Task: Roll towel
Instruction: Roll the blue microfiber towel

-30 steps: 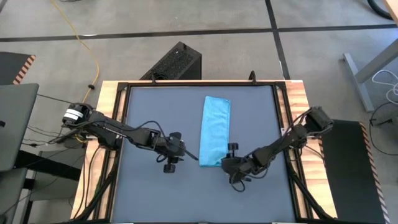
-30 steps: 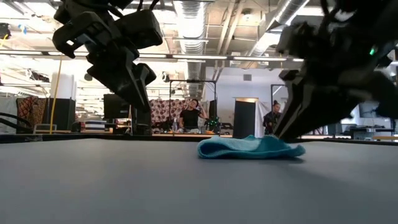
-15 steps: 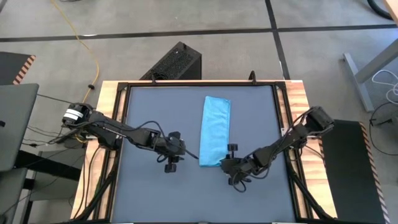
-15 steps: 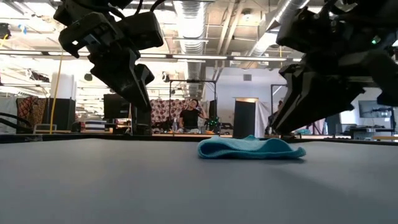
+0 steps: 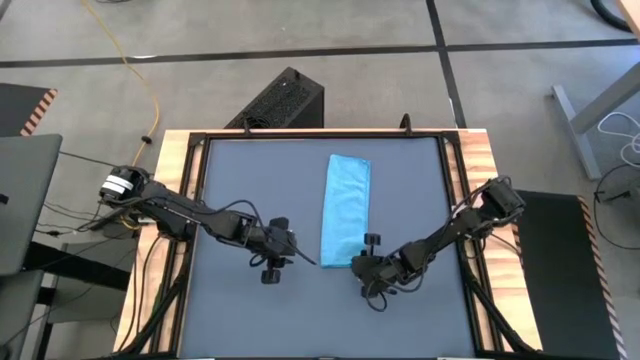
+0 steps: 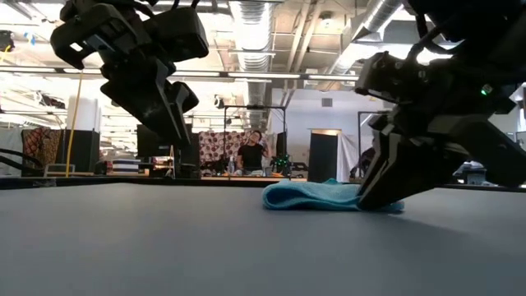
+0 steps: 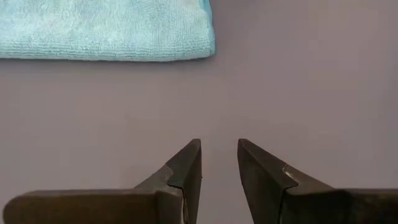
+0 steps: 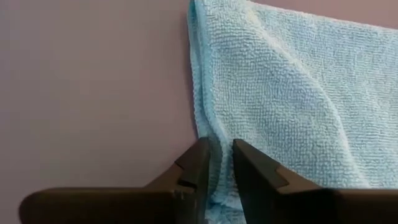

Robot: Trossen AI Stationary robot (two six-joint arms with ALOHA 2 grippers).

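Towel (image 5: pixel 346 207) first: we see a sky-blue cloth, folded into a narrow strip, lying flat on the dark grey table (image 5: pixel 230 320); its long axis runs from the table's far edge toward the near edge, and it sits a little to the right of the table's middle; no roll has been started yet, as far as we can judge. Our right gripper (image 5: pixel 352 265) is at the towel's near short end, low against the table, so of the two it is much the nearer; in the right wrist view the towel (image 8: pixel 292 93) spreads straight ahead of it, and a fold of the near corner sits between its fingertips (image 8: pixel 200 163), which are still part open, closing on that edge. From table height the right gripper (image 6: pixel 374 197) leans down steeply and meets the towel (image 6: pixel 316 195) at its right end; the right arm reaches in from the table's right side, stretched long and low. Our left gripper (image 5: pixel 303 258) hangs just left of the towel's near left corner, clear of the cloth; the left wrist view shows its fingers (image 7: pixel 186 171) with a narrow gap and nothing between them, bare table under them, the towel's corner (image 7: pixel 199 43) a little way ahead. We judge the coming move to be a turn of the near end over along the long axis, toward the far edge; the left gripper would need to close on its corner to keep the roll even.
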